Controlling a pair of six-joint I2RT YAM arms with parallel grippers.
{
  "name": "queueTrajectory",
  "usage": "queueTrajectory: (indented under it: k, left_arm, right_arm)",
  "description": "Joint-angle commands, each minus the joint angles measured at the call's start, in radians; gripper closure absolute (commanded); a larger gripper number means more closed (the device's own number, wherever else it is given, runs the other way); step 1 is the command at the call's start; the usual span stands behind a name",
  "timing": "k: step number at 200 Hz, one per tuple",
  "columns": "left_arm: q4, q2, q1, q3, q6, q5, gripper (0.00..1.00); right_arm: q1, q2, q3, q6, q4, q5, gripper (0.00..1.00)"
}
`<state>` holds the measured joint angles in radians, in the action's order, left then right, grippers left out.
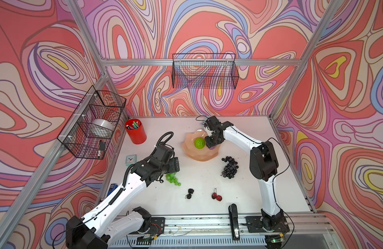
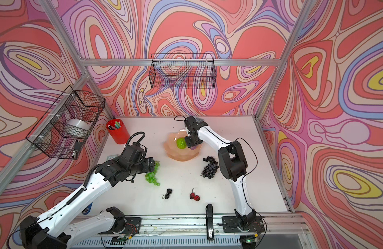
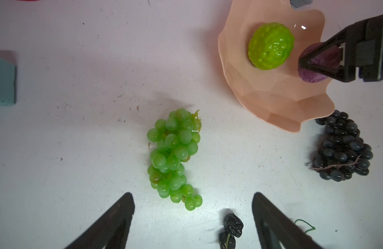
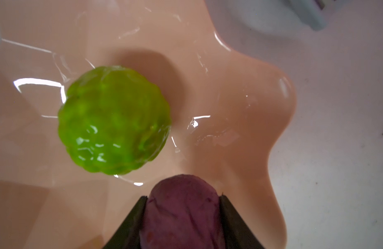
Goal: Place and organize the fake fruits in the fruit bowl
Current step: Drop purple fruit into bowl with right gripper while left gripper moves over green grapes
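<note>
The peach-pink fruit bowl (image 1: pixel 199 157) sits mid-table with the bumpy lime-green ball (image 1: pixel 199 143) inside. My right gripper (image 4: pixel 183 197) is shut on the bumpy purple ball (image 4: pixel 183 213), which it holds low over the bowl's right side, beside the green ball (image 4: pixel 114 120). My left gripper (image 3: pixel 192 195) hangs open above the table, over the near end of the green grape bunch (image 3: pixel 175 155), with nothing between its fingers. On the table lie the dark purple grape bunch (image 1: pixel 229 167), the black cherry pair (image 1: pixel 189 193) and the red cherry pair (image 1: pixel 216 195).
A red pen cup (image 1: pixel 136 131) stands at the back left, with a small teal clock (image 1: pixel 130 160) nearer the left edge. A black stapler (image 1: pixel 234 222) lies on the front rail. Wire baskets hang on the left wall (image 1: pixel 93 122) and back wall (image 1: pixel 204 71).
</note>
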<state>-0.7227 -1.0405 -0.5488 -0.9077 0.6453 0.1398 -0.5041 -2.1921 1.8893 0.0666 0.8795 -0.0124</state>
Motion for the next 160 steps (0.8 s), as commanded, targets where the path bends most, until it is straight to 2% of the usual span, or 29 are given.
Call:
queueTrajectory:
  k: [1, 95, 160]
  left_arm:
    - [-0.052, 0.005, 0.000, -0.025, 0.016, 0.033, 0.11]
    - [-0.083, -0.003, 0.001, -0.049, -0.003, 0.025, 0.10]
    - [-0.147, -0.063, 0.001, -0.108, -0.065, -0.096, 0.15]
  right_arm:
    - [0.003, -0.044, 0.043, -0.019, -0.031, -0.011, 0.55]
    - [0.016, -0.152, 0.119, -0.044, -0.020, -0.059, 0.49]
    - [0.016, -0.135, 0.110, -0.034, -0.046, -0.041, 0.31]
